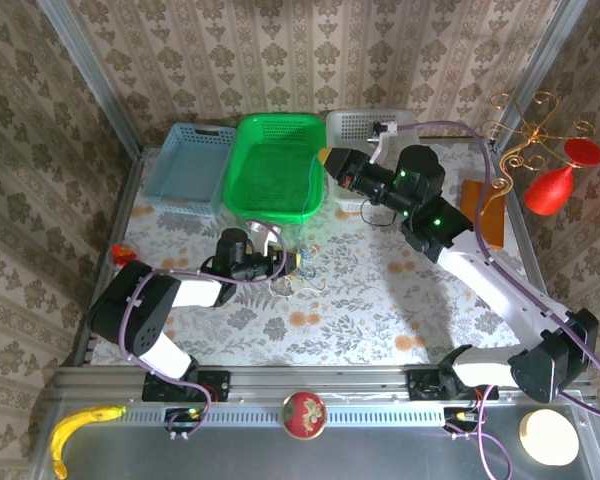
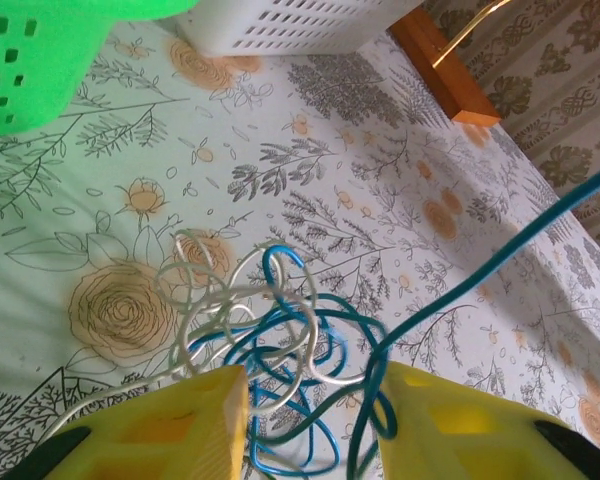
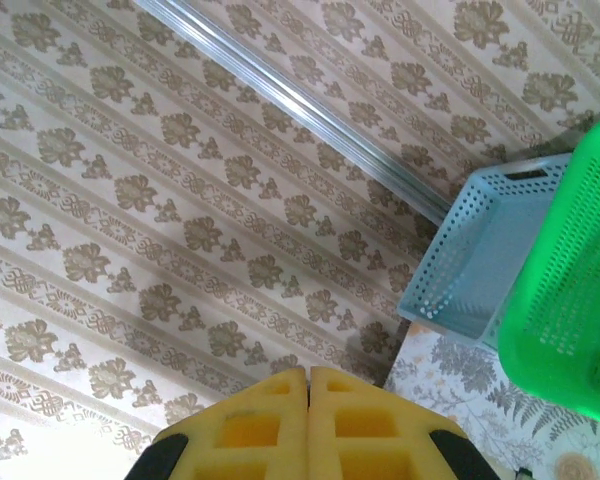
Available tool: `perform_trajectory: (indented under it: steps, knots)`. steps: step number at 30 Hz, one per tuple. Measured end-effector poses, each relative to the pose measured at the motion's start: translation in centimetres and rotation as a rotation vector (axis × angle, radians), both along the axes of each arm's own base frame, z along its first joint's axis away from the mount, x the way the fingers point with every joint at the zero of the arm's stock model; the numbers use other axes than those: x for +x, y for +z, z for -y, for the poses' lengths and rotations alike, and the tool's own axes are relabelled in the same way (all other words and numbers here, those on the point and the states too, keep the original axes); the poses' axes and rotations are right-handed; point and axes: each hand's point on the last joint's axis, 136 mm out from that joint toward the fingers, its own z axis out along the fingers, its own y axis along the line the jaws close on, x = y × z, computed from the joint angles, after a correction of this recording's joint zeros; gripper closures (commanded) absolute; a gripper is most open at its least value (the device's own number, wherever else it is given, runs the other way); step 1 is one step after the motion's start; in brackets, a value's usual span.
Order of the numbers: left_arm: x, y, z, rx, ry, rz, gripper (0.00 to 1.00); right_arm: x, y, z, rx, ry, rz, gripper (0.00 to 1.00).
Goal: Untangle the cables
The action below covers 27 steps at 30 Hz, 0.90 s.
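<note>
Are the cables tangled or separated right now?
Tangled: the blue cable and whitish cable loop through each other in one clump.

The pincer [image 2: 310, 385] sits at 6 o'clock with its yellow fingers [image 2: 180, 420] apart. A blue-and-whitish tangle of cables [image 2: 280, 330] lies on the desk [image 2: 380, 200] between them. One blue cable [image 2: 500, 260] runs toward 2 o'clock. A green basket [image 2: 40, 60] sits at 11, a white basket [image 2: 300, 25] at 12.

Looks like a robot lab cell dressed up as a home, honestly: damask wallpaper panels [image 1: 280, 60] held in aluminium posts [image 1: 88, 75], floral tablecloth [image 1: 340, 310], plastic baskets [image 1: 275, 165], and two arms [image 1: 485, 275] bolted onto a metal rail [image 1: 330, 385] at the table's near edge
</note>
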Motion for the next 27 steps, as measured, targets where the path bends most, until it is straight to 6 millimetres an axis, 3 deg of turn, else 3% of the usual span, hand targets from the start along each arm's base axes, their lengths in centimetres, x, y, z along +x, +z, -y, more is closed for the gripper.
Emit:
perform_trajectory:
  steps: [4, 9, 13, 17, 20, 27]
  knots:
    - [0.0, 0.0, 0.0, 0.0, 0.0, -0.001, 0.62, -0.5, 3.5, 0.5, 0.027, 0.003, 0.055, 1.0]
    - [0.0, -0.3, -0.1, 0.005, 0.004, -0.006, 0.63, -2.2, 9.8, 1.2, 0.083, 0.024, 0.171, 1.0]
    - [-0.1, -0.7, -0.2, 0.012, 0.007, -0.014, 0.61, -3.2, 12.7, 1.5, 0.107, 0.037, 0.23, 1.0]
    - [-0.2, -0.5, -0.2, 0.006, 0.011, -0.024, 0.45, -3.0, 12.0, 1.2, 0.086, 0.041, 0.219, 1.0]
    - [-0.4, 0.6, -0.3, -0.003, 0.014, -0.025, 0.31, -2.3, 9.7, 0.8, 0.058, 0.041, 0.176, 1.0]
    - [0.0, 7.8, -0.1, -0.066, 0.009, 0.086, 0.17, -0.5, 2.9, 0.3, -0.033, 0.024, 0.053, 1.0]
